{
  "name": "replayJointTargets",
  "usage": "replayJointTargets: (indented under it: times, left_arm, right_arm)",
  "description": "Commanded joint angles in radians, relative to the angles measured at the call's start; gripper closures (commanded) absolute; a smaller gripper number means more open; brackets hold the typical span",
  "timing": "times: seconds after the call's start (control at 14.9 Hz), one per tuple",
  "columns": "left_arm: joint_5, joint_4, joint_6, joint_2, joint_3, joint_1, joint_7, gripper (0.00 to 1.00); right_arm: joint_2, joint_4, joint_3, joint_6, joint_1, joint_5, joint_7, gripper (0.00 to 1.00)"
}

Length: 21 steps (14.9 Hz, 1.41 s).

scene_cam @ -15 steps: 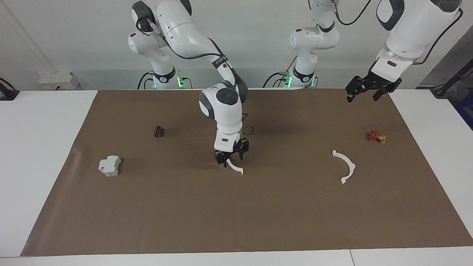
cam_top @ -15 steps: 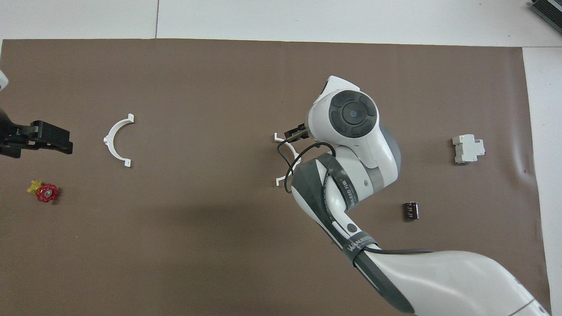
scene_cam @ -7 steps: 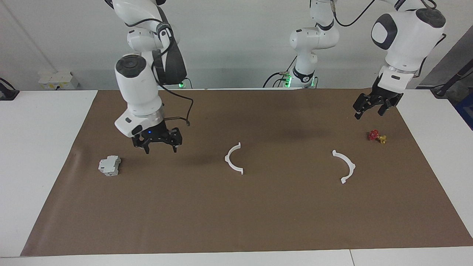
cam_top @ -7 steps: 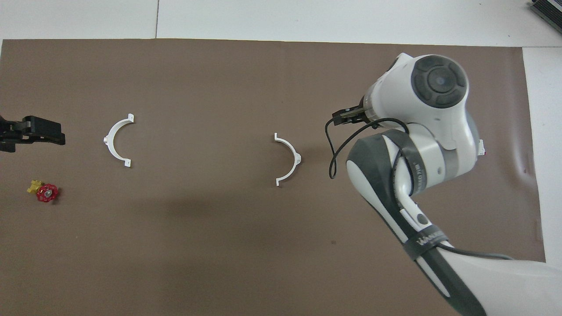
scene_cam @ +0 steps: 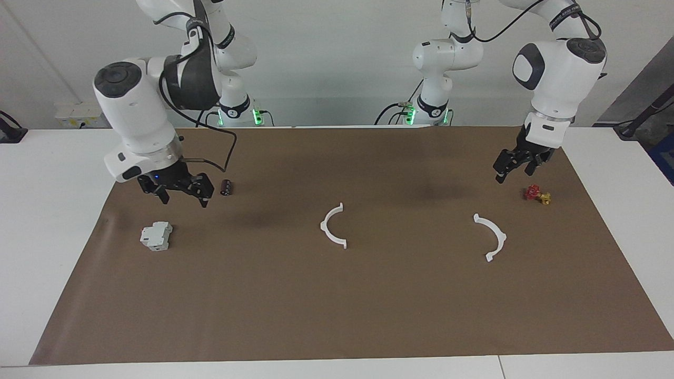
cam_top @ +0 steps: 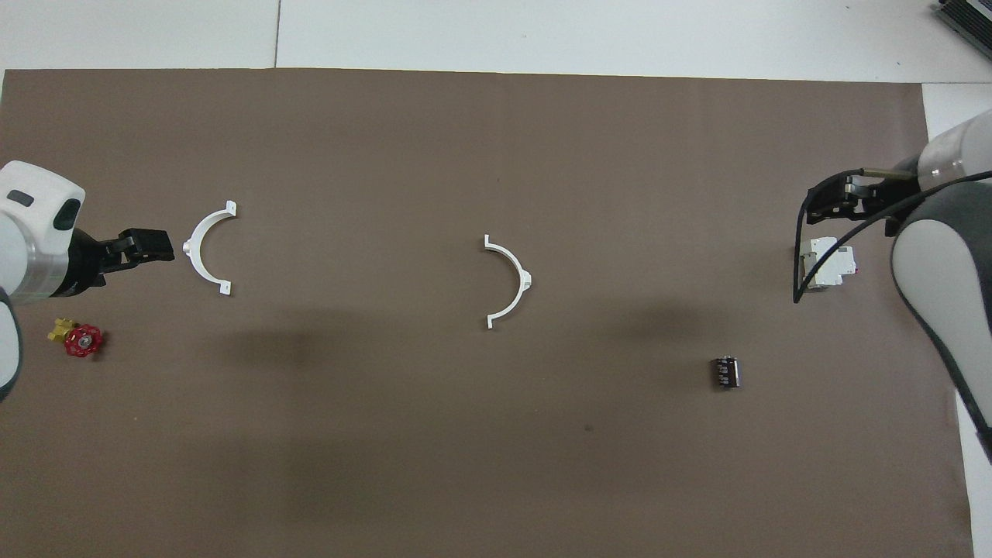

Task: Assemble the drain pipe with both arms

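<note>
The drain pipe lies in two separate white half-rings on the brown mat. One half-ring [scene_cam: 333, 226] [cam_top: 511, 283] rests mid-table. The other half-ring [scene_cam: 492, 237] [cam_top: 205, 248] lies toward the left arm's end. My left gripper [scene_cam: 512, 173] [cam_top: 155, 244] hangs open and empty over the mat, close to that second half-ring and the red valve, touching neither. My right gripper [scene_cam: 184, 199] [cam_top: 821, 205] hangs open and empty over the mat at the right arm's end, above the grey-white block.
A grey-white boxy block [scene_cam: 156, 235] [cam_top: 828, 263] and a small black cylinder [scene_cam: 226, 187] [cam_top: 725, 372] sit at the right arm's end. A red and yellow valve [scene_cam: 537, 194] [cam_top: 81, 339] sits at the left arm's end. The brown mat [scene_cam: 337, 316] covers the white table.
My right gripper has left the middle half-ring on the mat and swung away to the right arm's end. My left gripper has come lower, toward the other half-ring.
</note>
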Motion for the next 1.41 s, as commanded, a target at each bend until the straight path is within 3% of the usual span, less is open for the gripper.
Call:
replayJointTargets:
  times: [0.0, 0.13, 0.27, 0.54, 0.87, 1.14, 1.21, 1.34]
  left_arm:
    - [0.010, -0.009, 0.100, 0.079, 0.001, 0.018, -0.063, 0.00]
    - [0.010, -0.009, 0.159, 0.109, -0.002, 0.061, -0.060, 0.00]
    - [0.010, -0.010, 0.202, 0.164, 0.000, 0.056, -0.061, 0.00]
    - [0.010, -0.058, 0.366, 0.266, 0.000, 0.046, -0.079, 0.03]
    - [0.010, -0.091, 0.374, 0.264, 0.000, 0.042, -0.090, 0.03]
    - [0.010, -0.101, 0.391, 0.267, 0.001, 0.027, -0.093, 0.06]
    - [0.010, -0.102, 0.391, 0.267, 0.001, 0.027, -0.093, 0.09]
    - [0.011, -0.104, 0.393, 0.267, 0.001, 0.024, -0.093, 0.44]
  right_arm:
    - [-0.076, -0.002, 0.013, -0.073, -0.016, -0.023, -0.007, 0.00]
    - [-0.081, 0.054, 0.002, -0.180, -0.017, -0.023, -0.128, 0.00]
    - [-0.105, 0.051, 0.002, -0.214, -0.013, -0.023, -0.222, 0.00]
    - [-0.151, -0.035, 0.013, -0.200, 0.009, -0.005, -0.163, 0.00]
    - [-0.116, 0.066, 0.011, -0.245, -0.004, -0.003, -0.192, 0.00]
    - [-0.119, 0.052, 0.008, -0.253, -0.007, 0.020, -0.186, 0.00]
    - [-0.122, 0.042, 0.008, -0.251, -0.007, 0.021, -0.187, 0.00]
    - [-0.124, 0.040, 0.008, -0.248, -0.005, 0.021, -0.187, 0.00]
